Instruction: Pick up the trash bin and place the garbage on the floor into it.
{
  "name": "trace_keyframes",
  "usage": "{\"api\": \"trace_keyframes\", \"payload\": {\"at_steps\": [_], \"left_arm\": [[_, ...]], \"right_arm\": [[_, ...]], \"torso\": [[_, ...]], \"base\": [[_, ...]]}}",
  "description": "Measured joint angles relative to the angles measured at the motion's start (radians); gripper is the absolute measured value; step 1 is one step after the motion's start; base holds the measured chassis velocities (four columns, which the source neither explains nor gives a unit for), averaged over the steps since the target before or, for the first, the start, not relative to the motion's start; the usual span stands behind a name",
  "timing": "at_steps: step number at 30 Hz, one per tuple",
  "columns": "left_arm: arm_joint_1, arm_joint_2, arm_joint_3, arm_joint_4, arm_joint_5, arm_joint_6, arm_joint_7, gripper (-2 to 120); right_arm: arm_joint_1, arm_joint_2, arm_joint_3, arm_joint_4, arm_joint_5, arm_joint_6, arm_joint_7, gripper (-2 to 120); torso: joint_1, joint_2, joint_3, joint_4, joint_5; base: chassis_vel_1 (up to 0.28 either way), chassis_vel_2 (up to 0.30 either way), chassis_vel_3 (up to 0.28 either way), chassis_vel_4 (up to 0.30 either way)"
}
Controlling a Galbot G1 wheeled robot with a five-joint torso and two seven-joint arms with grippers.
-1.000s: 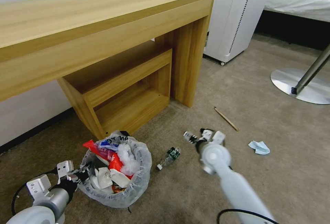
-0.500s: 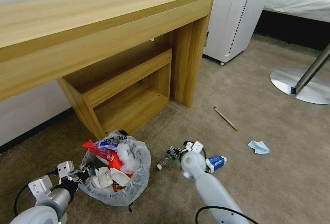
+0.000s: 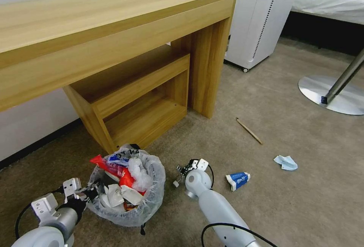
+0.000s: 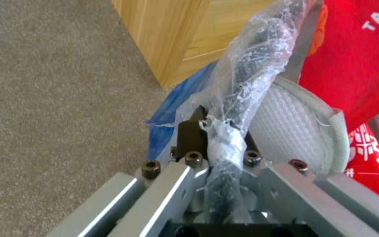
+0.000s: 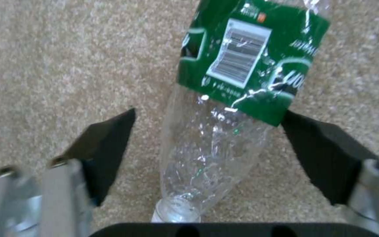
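On the floor (image 3: 303, 201), at the trash bin's (image 3: 151, 197) three o'clock, the right pincer (image 5: 207, 144) straddles the bottle (image 5: 224, 108), jaws apart; closing squarely below the label would suit. The left pincer (image 4: 218, 138) clamps the bin's rim.

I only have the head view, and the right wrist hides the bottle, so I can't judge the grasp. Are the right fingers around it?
Observer: Yes. The right gripper is open, with one finger on each side of the bottle. The bottle is lying on the floor.
Operator: And the left one's hold on the trash bin?
Observer: The left gripper is shut on the bag-wrapped rim of the trash bin.
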Motion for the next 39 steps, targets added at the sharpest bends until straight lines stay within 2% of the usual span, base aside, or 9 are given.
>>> {"api": "trace_keyframes", "payload": {"at_steps": [10,15,18,23,26,27,33,34,39], "left_arm": [[-0.006,-0.003,0.003,0.003,-0.002,-0.005,-0.007,1],[-0.008,-0.003,0.003,0.005,-0.002,-0.006,-0.007,1],[-0.01,0.0,0.002,0.011,-0.002,-0.006,-0.007,1],[-0.01,0.007,-0.002,0.009,-0.007,-0.007,-0.008,1],[-0.01,0.013,-0.004,0.004,-0.013,-0.007,-0.009,1],[-0.01,0.013,-0.004,0.004,-0.013,-0.007,-0.009,1],[-0.01,0.005,0.001,0.004,-0.008,-0.007,-0.01,1],[-0.009,0.003,0.003,0.0,-0.006,-0.007,-0.01,1],[-0.003,0.001,0.003,-0.017,-0.005,-0.007,-0.01,1]], "right_arm": [[-0.014,-0.013,-0.014,-0.023,-0.037,0.015,-0.041,41],[-0.034,-0.038,-0.021,0.01,-0.045,0.017,-0.047,32],[-0.082,-0.118,-0.029,0.156,-0.046,0.015,-0.076,21],[-0.123,-0.209,-0.032,0.312,-0.052,0.023,-0.113,17],[-0.156,-0.307,-0.02,0.497,-0.062,0.045,-0.142,8],[-0.156,-0.307,-0.02,0.497,-0.062,0.045,-0.142,8],[-0.163,-0.514,-0.028,0.774,-0.067,0.058,-0.183,7],[-0.141,-0.574,-0.063,0.849,-0.067,0.071,-0.197,7],[-0.027,-0.68,-0.196,0.985,-0.059,0.099,-0.247,7]], "torso": [[0.0,0.0,0.0,0.0001,0.0003],[0.0,0.0,0.0,0.0003,0.0005],[0.0,0.0,0.0,-0.0003,-0.0001],[0.0,0.0,0.0,-0.0001,0.0002],[0.0,0.0,0.0,0.0,0.0005],[0.0,0.0,0.0,0.0,0.0005],[0.0,0.0,0.0,-0.0004,0.0],[0.0,0.0,0.0,-0.0003,0.0003],[0.0,0.0,0.0,0.0001,0.0004]], "base": [[0.0,0.0,0.0,0.0],[0.0,0.0,0.0,0.0],[0.0,0.0,0.0,0.0],[0.0,0.0,0.0,0.0],[0.0,0.0,0.0,0.0],[0.0,0.0,0.0,0.0],[0.0,0.0,0.0,0.0],[0.0,0.0,0.0,0.0],[0.0,0.0,0.0,0.0]]}}
